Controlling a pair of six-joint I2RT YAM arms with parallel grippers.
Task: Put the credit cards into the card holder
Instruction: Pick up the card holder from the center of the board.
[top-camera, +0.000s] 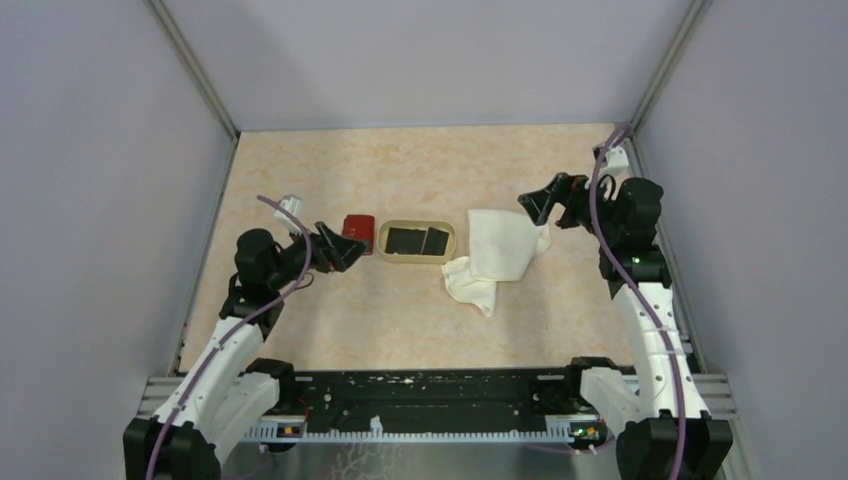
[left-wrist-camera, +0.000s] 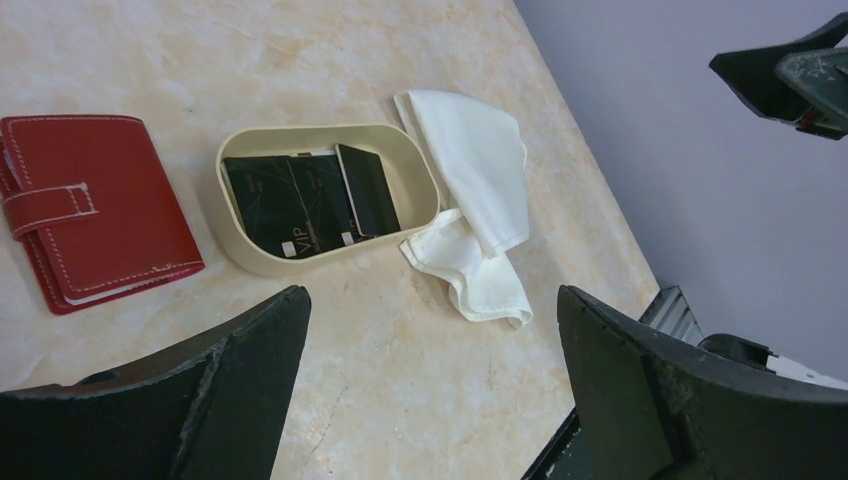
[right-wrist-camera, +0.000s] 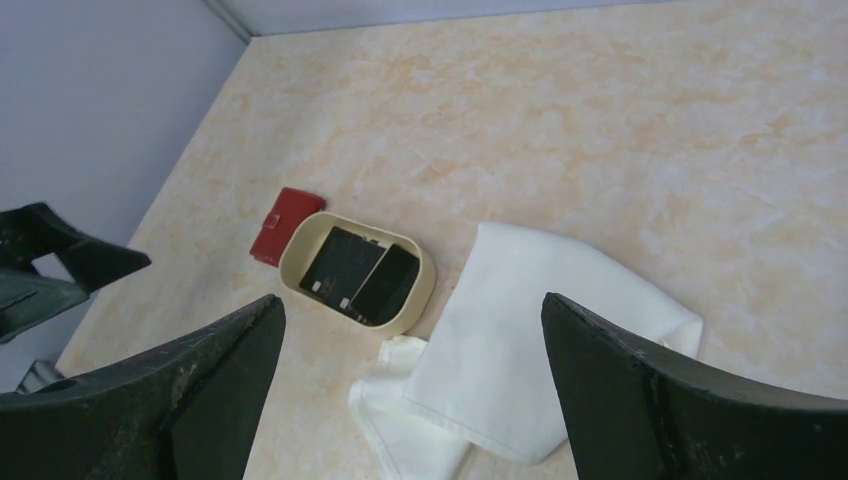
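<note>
The red card holder (top-camera: 357, 233) lies closed on the table, its strap across the front; it also shows in the left wrist view (left-wrist-camera: 95, 205) and the right wrist view (right-wrist-camera: 285, 225). Black credit cards (top-camera: 417, 240) lie flat and overlapping inside a tan oval tray (top-camera: 447, 228), also in the left wrist view (left-wrist-camera: 310, 195) and the right wrist view (right-wrist-camera: 355, 270). My left gripper (top-camera: 345, 250) is open and empty, hovering just left of the holder (left-wrist-camera: 430, 330). My right gripper (top-camera: 535, 205) is open and empty above the far right edge of the cloth (right-wrist-camera: 412, 340).
A crumpled white cloth (top-camera: 500, 255) lies right of the tray, touching it (left-wrist-camera: 470, 180) (right-wrist-camera: 540, 340). Grey walls close in the table on the left, back and right. A black rail (top-camera: 430, 400) runs along the near edge.
</note>
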